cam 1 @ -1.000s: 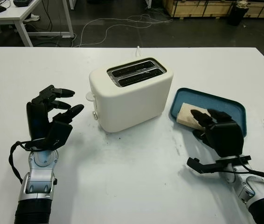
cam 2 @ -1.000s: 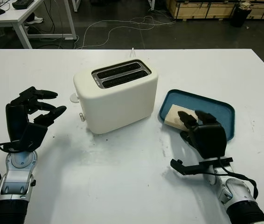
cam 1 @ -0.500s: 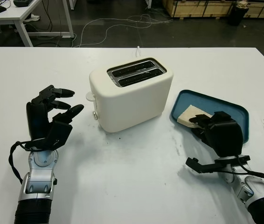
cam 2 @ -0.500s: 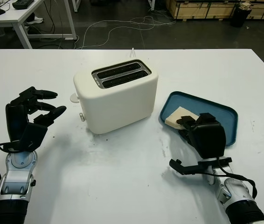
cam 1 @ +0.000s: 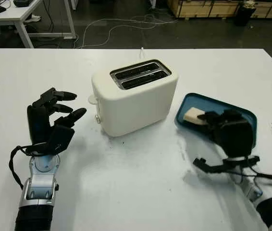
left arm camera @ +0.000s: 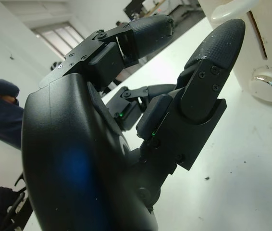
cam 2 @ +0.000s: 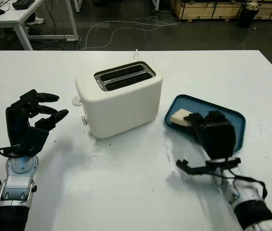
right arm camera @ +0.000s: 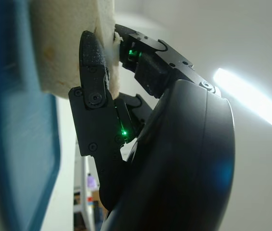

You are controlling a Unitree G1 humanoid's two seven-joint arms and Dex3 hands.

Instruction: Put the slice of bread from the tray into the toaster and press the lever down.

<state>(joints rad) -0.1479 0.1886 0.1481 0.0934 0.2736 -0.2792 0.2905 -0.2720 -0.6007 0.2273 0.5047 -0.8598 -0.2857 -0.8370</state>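
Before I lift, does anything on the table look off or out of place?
Nothing stands out. The toaster stands upright with both slots empty, and the tray sits to its right. The right hand is closed on the bread over the tray; the left hand waits open, left of the toaster.

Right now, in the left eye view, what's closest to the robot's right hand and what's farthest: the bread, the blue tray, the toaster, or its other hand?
1. Bread: gripped by the right hand.
2. Blue tray: under that hand.
3. Toaster: mid-table.
4. Left hand: raised, left of the toaster.
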